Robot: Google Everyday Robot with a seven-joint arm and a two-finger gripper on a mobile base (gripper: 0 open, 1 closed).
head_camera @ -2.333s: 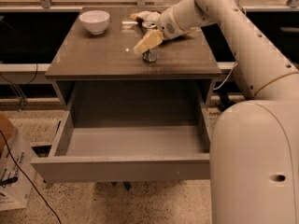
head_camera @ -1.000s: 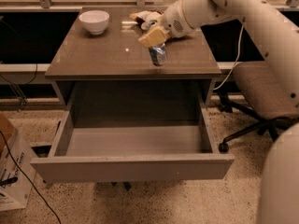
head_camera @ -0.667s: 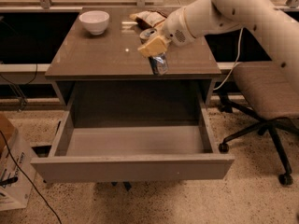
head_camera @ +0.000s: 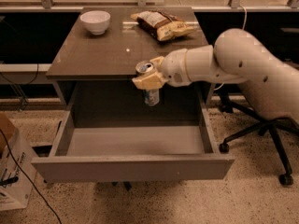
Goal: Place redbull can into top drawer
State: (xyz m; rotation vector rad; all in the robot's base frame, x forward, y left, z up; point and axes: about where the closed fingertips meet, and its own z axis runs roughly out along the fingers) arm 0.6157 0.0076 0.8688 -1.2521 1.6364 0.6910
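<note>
The redbull can (head_camera: pixel 150 96), slim, silver and blue with a pull-tab top, is held upright in my gripper (head_camera: pixel 148 78). The gripper's cream fingers are shut on the can's upper part. The can hangs in the air just past the table's front edge, above the back of the open top drawer (head_camera: pixel 133 163). The drawer is pulled fully out; its pale grey inside holds nothing. My white arm reaches in from the right.
A brown table top (head_camera: pixel 105 50) carries a white bowl (head_camera: pixel 95 21) at the back left and a yellow and brown snack bag (head_camera: pixel 161 24) at the back. An office chair (head_camera: pixel 261 134) stands right of the drawer. A cardboard box (head_camera: pixel 11 171) sits at the lower left.
My gripper has carried the can from over the table top forward past the front edge and lower, to above the open drawer. The arm has swung toward the front.
</note>
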